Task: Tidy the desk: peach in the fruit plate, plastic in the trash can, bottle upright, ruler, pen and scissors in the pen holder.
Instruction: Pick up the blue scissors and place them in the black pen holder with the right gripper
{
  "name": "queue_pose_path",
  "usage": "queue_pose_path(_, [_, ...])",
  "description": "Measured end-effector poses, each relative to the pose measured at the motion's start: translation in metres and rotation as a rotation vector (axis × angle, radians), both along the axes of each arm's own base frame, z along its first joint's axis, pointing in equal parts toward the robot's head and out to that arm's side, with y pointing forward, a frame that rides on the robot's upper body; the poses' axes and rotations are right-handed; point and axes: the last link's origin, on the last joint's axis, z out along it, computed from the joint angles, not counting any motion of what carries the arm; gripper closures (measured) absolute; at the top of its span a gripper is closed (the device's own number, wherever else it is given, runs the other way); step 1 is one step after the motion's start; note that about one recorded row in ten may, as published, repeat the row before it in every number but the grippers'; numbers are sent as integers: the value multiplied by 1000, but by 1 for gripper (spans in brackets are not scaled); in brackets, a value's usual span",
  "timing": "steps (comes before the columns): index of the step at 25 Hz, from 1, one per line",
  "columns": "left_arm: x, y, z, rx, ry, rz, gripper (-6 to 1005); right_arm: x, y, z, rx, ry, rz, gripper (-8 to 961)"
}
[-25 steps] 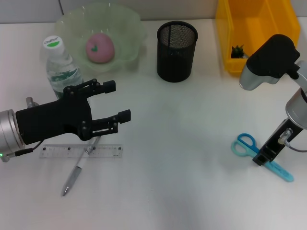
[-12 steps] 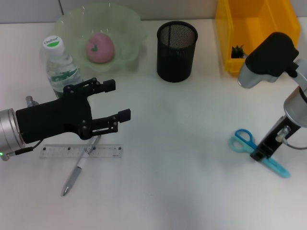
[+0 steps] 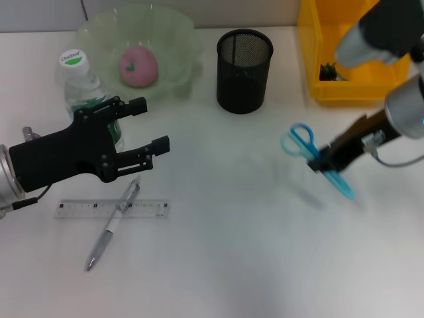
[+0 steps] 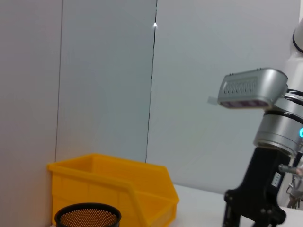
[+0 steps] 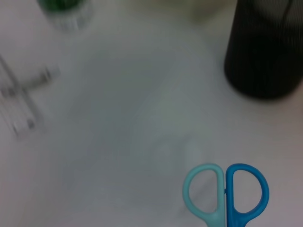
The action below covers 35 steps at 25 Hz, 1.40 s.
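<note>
R gripper [image 3: 326,163] gripping scissors [image 3: 299,142] above desk; L gripper [image 3: 151,126] open

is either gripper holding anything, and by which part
The right gripper holds the scissors by the blades, handles free. The left gripper holds nothing.

White desk [image 3: 232,265], grey wall panels [image 4: 104,71] behind.

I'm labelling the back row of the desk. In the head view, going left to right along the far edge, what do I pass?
bottle → fruit plate holding the peach → pen holder → yellow bin
</note>
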Motion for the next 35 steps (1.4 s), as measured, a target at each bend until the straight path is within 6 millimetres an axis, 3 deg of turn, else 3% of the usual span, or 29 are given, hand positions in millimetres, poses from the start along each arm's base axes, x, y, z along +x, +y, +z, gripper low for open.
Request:
queue_pose_path(2, [0, -1, 1, 3, -9, 1, 178, -2, 2, 2, 12, 29, 13, 719])
queue_pose_path(9, [-3, -6, 4, 18, -29, 2, 178, -18, 24, 33, 190, 389, 164, 708])
queue_pose_path(12, [-3, -6, 4, 21, -30, 3, 178, -21, 31, 38, 251, 505, 235, 703])
queue_pose_path(22, [-5, -8, 4, 25, -33, 15, 177, 8, 42, 10, 452, 781, 429, 687])
queue_pose_path(35, [-4, -6, 3, 25, -32, 12, 178, 33, 50, -13, 676, 798, 496, 666])
